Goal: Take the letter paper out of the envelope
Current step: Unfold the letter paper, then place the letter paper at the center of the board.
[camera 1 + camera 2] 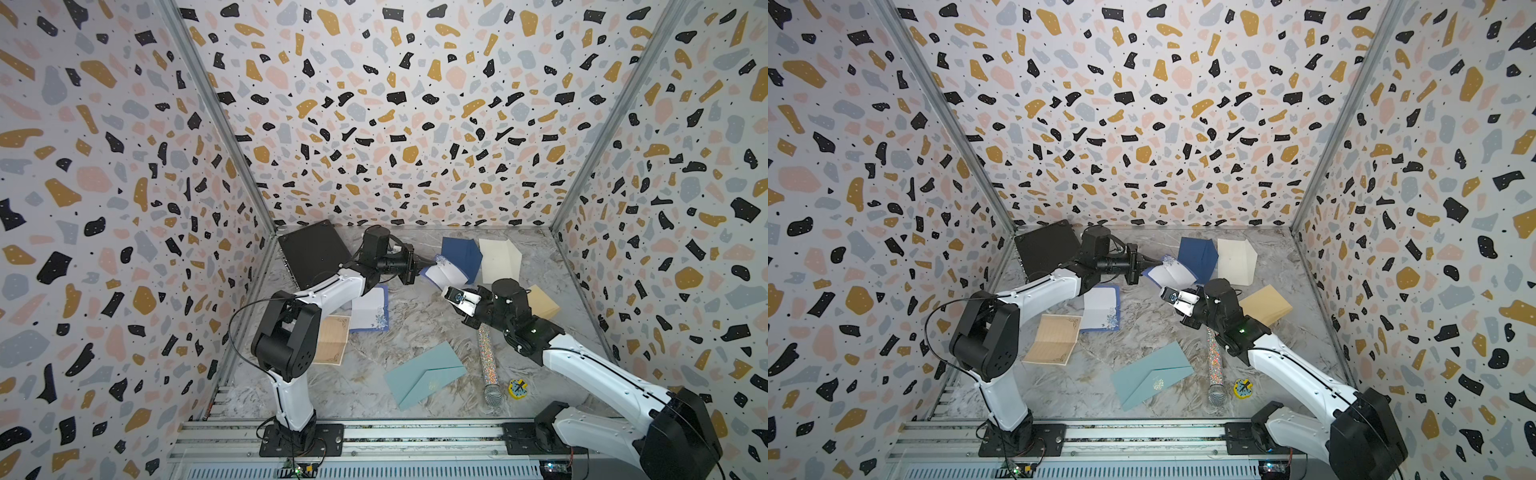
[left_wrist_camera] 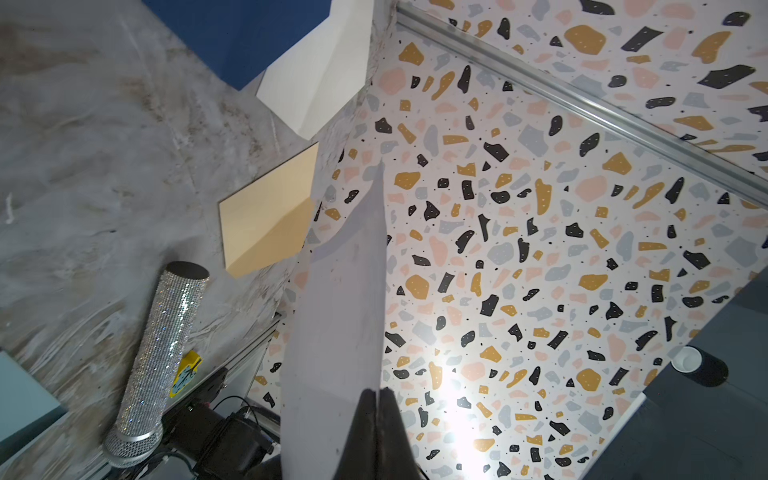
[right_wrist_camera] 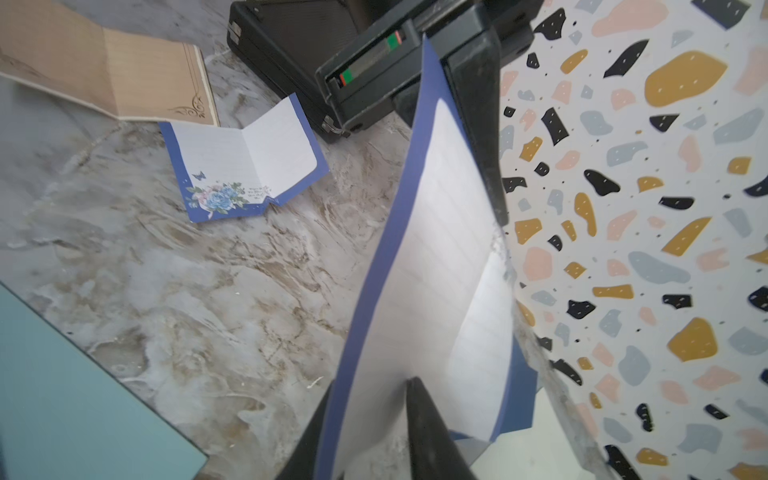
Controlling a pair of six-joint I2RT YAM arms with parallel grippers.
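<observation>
A white lined letter paper with a blue border hangs in the air between my two grippers, just in front of the dark blue envelope lying open on the table. My left gripper is shut on the paper's far corner; in the left wrist view the black fingertips pinch the sheet's edge. My right gripper is at the paper's near end, its jaws standing apart with the sheet passing between them. In a top view the paper is fully clear of the envelope.
On the marble table lie another blue-bordered floral sheet, a tan letter, a teal envelope, a cream envelope, a tan envelope, a glitter microphone, a yellow toy and a black case.
</observation>
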